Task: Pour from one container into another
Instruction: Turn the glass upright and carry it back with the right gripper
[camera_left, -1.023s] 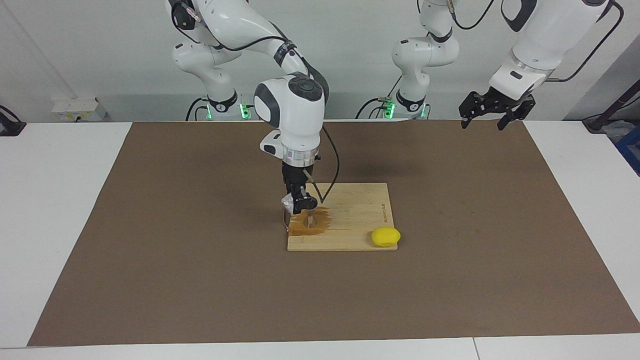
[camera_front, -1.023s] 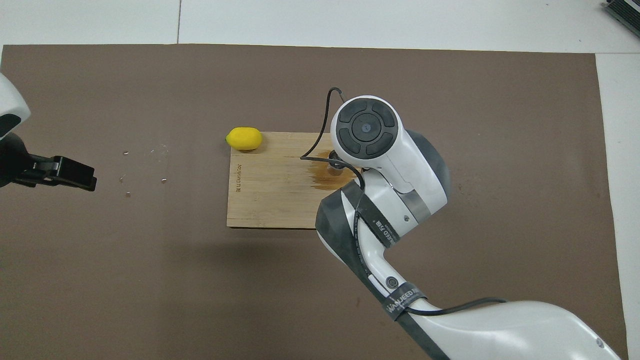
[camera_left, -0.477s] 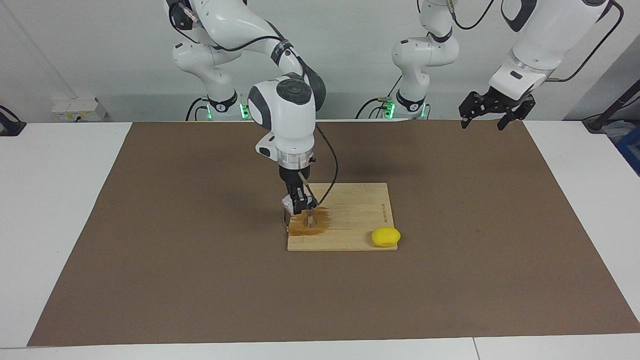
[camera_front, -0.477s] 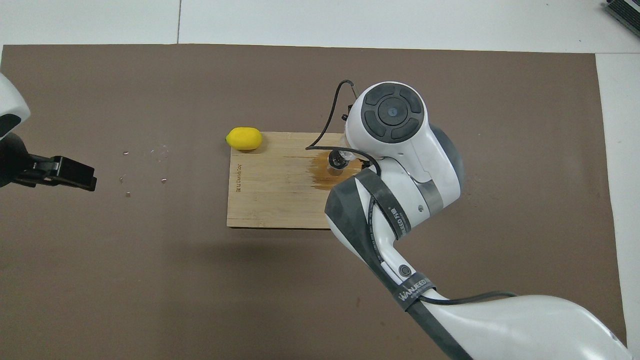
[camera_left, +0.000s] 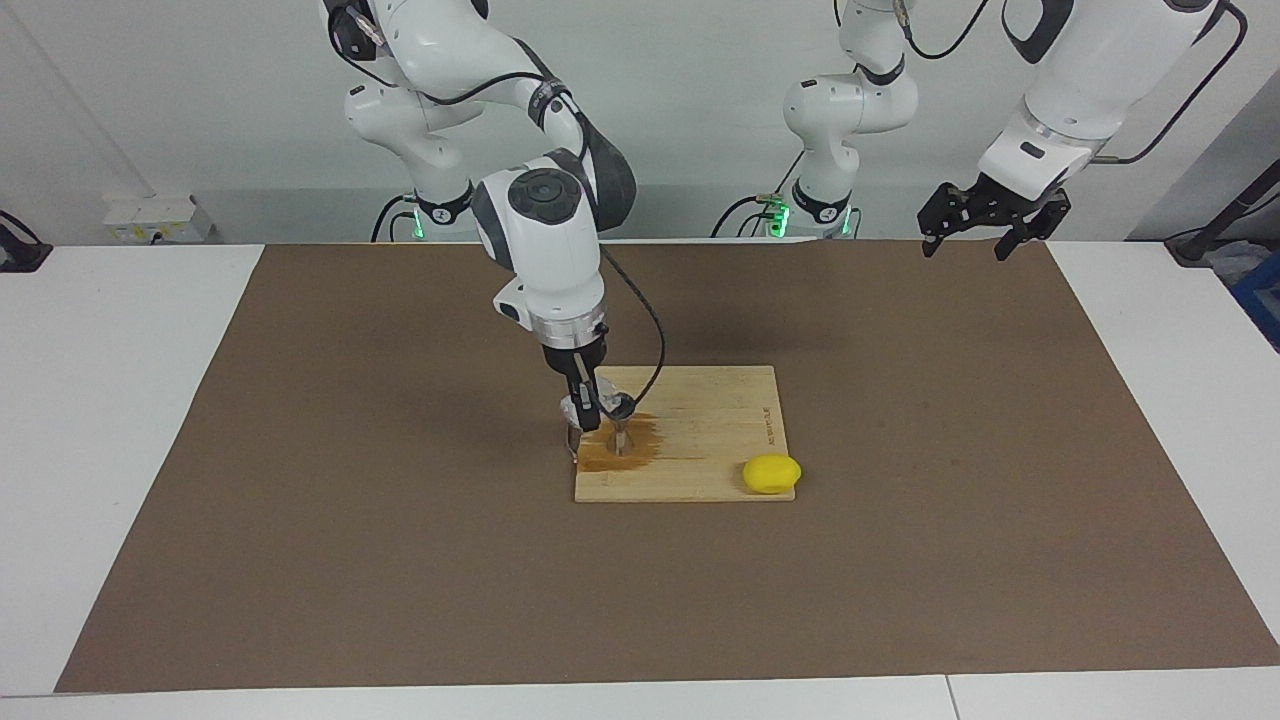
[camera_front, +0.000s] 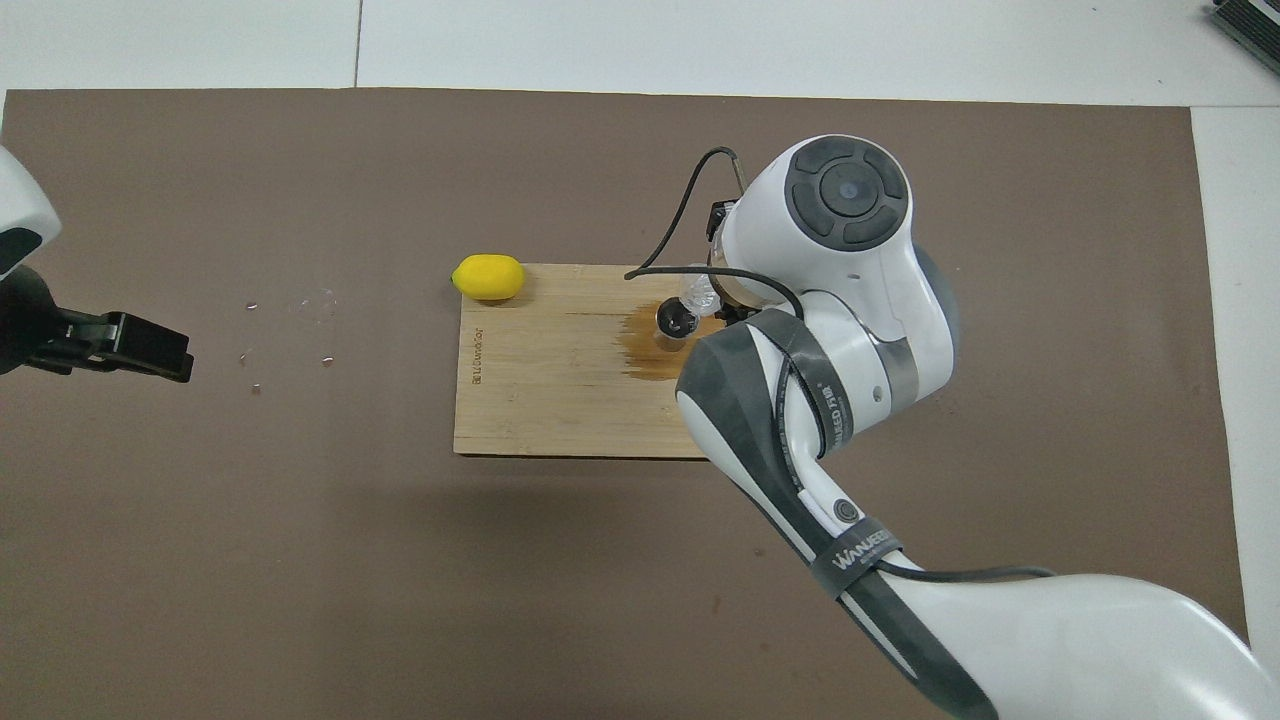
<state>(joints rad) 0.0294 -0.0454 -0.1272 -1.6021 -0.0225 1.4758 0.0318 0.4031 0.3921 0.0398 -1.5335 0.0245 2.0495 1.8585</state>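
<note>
A: Two arms on record; what differs from a second ago?

B: Item one, right arm. Its white wrist housing has shifted toward the left of the facing view and toward the upper right of the overhead view, so the forearm now leans and the right gripper (camera_left: 590, 405) hangs slanted rather than straight down. The jigger, visible beside the wrist in the earlier overhead view, is still in view.

A: Grip?

B: Fingertips closed on the clear cup (camera_left: 574, 409), which it holds tipped just beside the jigger (camera_left: 620, 437), at about the height of its rim, near the centre of the facing view.

A: Jigger entry?

B: Small steel jigger (camera_front: 674, 324), upright on the cutting board (camera_left: 715, 430), standing in a brown wet stain (camera_left: 640, 450) at the board's corner, centre of frame. Unmoved.

A: Cup in the overhead view?

B: Clear cup (camera_front: 699, 293) shows just above and right of the jigger, partly under the wrist.

A: Item two?

B: Left arm, waiting. Left gripper (camera_left: 982, 232) at upper right of the facing view, raised over the mat's (camera_left: 400, 560) edge, fingers spread wide, holding nothing. Unchanged. In the overhead view it sits at the left edge (camera_front: 125, 345).

A: Remaining stock?

B: One lemon (camera_left: 771, 473) at the board's lower right corner in the facing view, touching the board. Same place as before.
</note>
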